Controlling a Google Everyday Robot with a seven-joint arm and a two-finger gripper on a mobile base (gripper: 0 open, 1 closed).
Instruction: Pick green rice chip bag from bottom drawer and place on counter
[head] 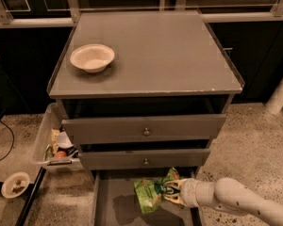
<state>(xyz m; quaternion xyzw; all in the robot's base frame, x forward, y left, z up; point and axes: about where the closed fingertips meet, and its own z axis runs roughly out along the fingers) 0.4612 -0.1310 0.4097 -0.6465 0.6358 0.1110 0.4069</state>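
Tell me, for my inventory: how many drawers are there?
3: top drawer, middle drawer, and the open bottom drawer below, where the tool holds the bag.

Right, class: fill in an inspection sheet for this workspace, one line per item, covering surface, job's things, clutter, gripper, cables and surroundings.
Surface: counter grey, edges chipped.
Job's things: green rice chip bag held above the open bottom drawer.
Clutter: pale bowl on the counter's left; bin of oddments low on the left.
Gripper: gripper shut on the bag, over the drawer.
Cables: black cable on the floor, left.
Surroundings: speckled floor; small dish on it.
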